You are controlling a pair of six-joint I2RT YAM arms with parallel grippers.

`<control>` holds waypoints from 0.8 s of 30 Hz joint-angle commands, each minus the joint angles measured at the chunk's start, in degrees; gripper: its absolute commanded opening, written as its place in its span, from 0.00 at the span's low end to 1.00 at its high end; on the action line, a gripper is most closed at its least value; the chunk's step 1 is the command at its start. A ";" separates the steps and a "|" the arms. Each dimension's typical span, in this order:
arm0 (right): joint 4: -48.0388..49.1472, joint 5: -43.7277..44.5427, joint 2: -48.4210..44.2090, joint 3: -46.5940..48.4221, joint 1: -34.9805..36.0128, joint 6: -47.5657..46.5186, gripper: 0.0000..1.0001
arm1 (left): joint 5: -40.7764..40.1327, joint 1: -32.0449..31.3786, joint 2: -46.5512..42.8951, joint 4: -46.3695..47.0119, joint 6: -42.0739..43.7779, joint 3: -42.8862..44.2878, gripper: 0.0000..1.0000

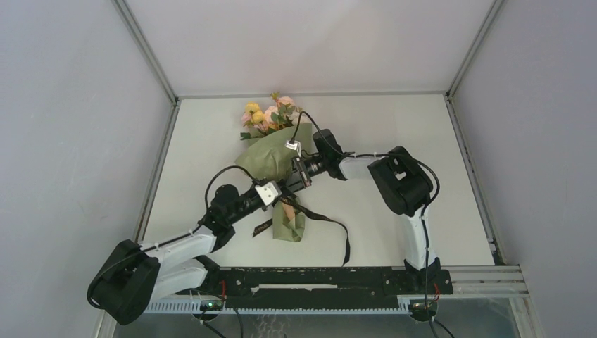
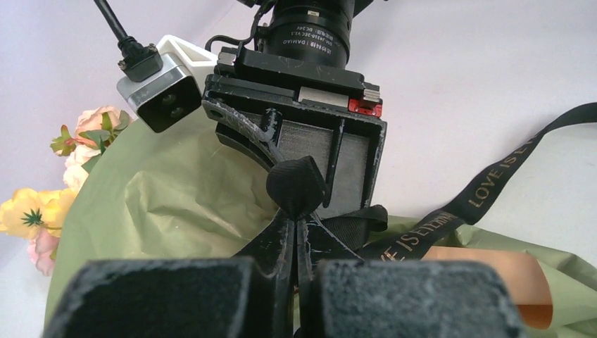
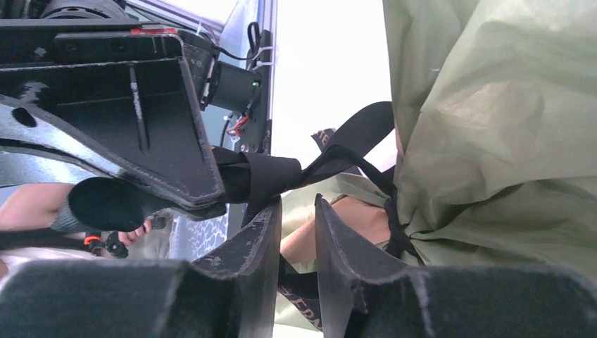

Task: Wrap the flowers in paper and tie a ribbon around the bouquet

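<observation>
The bouquet (image 1: 271, 158) lies on the table, its flowers (image 1: 266, 113) pointing to the back and the olive paper (image 2: 169, 197) wrapped around them, peach lining (image 2: 514, 274) showing. A black ribbon (image 1: 339, 229) printed with gold letters is tied round the paper's waist (image 3: 389, 211), and its tail trails toward the front right. My left gripper (image 1: 287, 191) (image 2: 299, 218) is shut on a fold of the ribbon (image 2: 296, 186) and holds it taut. My right gripper (image 1: 297, 176) (image 3: 297, 208) faces it closely, jaws a narrow gap apart, the ribbon (image 3: 303, 285) passing under them.
The white table (image 1: 394, 127) is fenced by grey walls and metal posts (image 1: 151, 56). A black rail (image 1: 317, 282) with the arm bases runs along the near edge. The two wrists almost touch over the bouquet's waist.
</observation>
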 commanded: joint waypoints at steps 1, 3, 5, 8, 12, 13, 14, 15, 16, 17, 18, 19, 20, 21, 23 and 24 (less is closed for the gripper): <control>15.48 -1.61 -3.30 -2.05 0.33 9.56 0.35 | 1.58 0.65 0.83 3.58 4.22 -1.21 0.00; 17.66 -1.72 -3.87 -2.91 -0.15 11.00 0.39 | 1.38 0.94 0.95 3.59 4.25 -1.20 0.00; 17.31 -1.69 -4.36 -3.09 -0.63 11.19 0.40 | 0.94 1.12 0.71 3.59 3.94 -1.40 0.00; 14.68 -1.15 -5.32 -3.40 -0.18 8.68 0.41 | 0.72 1.14 0.29 3.59 2.99 -1.53 0.00; 13.55 -0.65 -5.65 -4.24 1.16 7.49 0.45 | -0.03 1.21 0.15 3.91 2.51 -1.58 0.00; 14.08 -0.57 -5.79 -4.61 1.12 7.82 0.45 | -0.02 1.30 0.01 4.02 2.41 -1.60 0.00; 14.74 -0.40 -5.99 -5.04 0.83 8.38 0.46 | 0.07 1.43 -0.13 4.03 2.34 -1.67 0.00; 15.62 -0.10 -6.21 -5.52 0.54 9.07 0.46 | 0.13 1.47 -0.25 3.97 2.32 -1.65 0.00; 16.15 0.18 -6.39 -5.78 0.26 9.52 0.46 | 0.32 1.44 -0.27 3.87 2.35 -1.72 0.00; 16.38 0.49 -6.57 -5.87 0.15 9.75 0.46 | 0.34 1.43 -0.32 3.86 2.40 -1.75 0.00; 16.23 1.11 -6.68 -5.89 0.13 9.55 0.46 | 0.29 1.42 -0.29 3.86 2.28 -1.77 0.00; 15.58 1.98 -6.80 -5.87 0.25 9.09 0.47 | 0.17 1.41 -0.28 3.86 2.04 -1.63 0.00; 15.00 2.99 -6.77 -5.90 0.50 8.74 0.48 | 0.18 1.40 -0.30 3.86 1.86 -1.64 0.00; 14.93 3.87 -6.55 -5.91 0.85 8.77 0.49 | 0.24 1.40 -0.28 3.86 1.67 -1.57 0.00; 16.57 4.23 -5.75 -5.91 1.33 10.01 0.51 | 0.34 1.40 -0.24 3.86 1.49 -1.56 0.00; 17.49 4.04 -5.13 -5.96 1.37 11.06 0.52 | 0.37 1.43 -0.21 3.86 1.30 -1.60 0.00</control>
